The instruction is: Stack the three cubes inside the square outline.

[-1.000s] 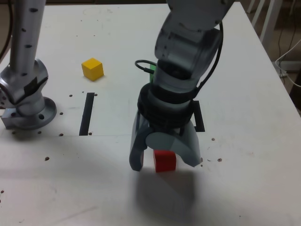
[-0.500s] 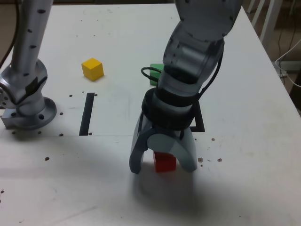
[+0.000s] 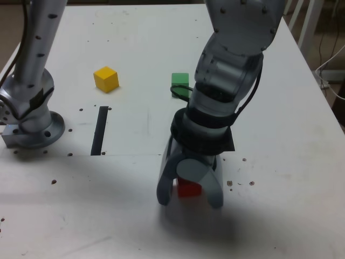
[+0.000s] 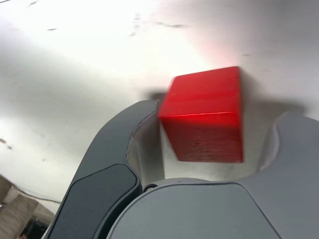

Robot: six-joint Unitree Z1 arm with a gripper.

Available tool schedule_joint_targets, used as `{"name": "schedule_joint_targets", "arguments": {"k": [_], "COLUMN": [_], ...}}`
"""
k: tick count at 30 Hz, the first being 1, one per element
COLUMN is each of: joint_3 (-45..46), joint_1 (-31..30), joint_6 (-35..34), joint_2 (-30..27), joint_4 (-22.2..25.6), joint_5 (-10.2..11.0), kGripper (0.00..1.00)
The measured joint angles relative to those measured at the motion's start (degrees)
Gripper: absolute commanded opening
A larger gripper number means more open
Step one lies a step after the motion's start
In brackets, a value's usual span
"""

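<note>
A white bench (image 3: 135, 48) fills most of the exterior view, its surface marked with small dark specks and screw holes. A narrow straight black strip (image 3: 99, 130) lies flat on it toward the exterior view's left. A faint seam runs across the bench just below the strip's near end. Past the bench's edge at the exterior view's right, a white cable (image 3: 330, 70) trails over a brownish floor (image 3: 329, 38), and pale furniture legs (image 3: 307, 21) stand near the upper corner. In the wrist view, the bench looks bright and slightly scuffed.
</note>
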Motion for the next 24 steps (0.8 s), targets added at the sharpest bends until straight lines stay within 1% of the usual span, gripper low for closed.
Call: {"name": "schedule_joint_targets", "arguments": {"k": [3, 6, 14, 20, 24], "joint_3": [0.0, 0.0, 0.0, -0.3, -1.0], "joint_1": [0.0, 0.0, 0.0, 0.3, 1.0], "joint_6": [0.5, 0.9, 0.9, 1.3, 2.2], "joint_2": [0.0, 0.0, 0.0, 0.0, -0.1], "joint_4": [-0.5, -1.0, -0.9, -0.5, 0.0], "joint_5": [0.4, 0.8, 1.0, 2.0, 3.3], "kGripper": [0.29, 0.28, 0.28, 0.28, 0.28]}}
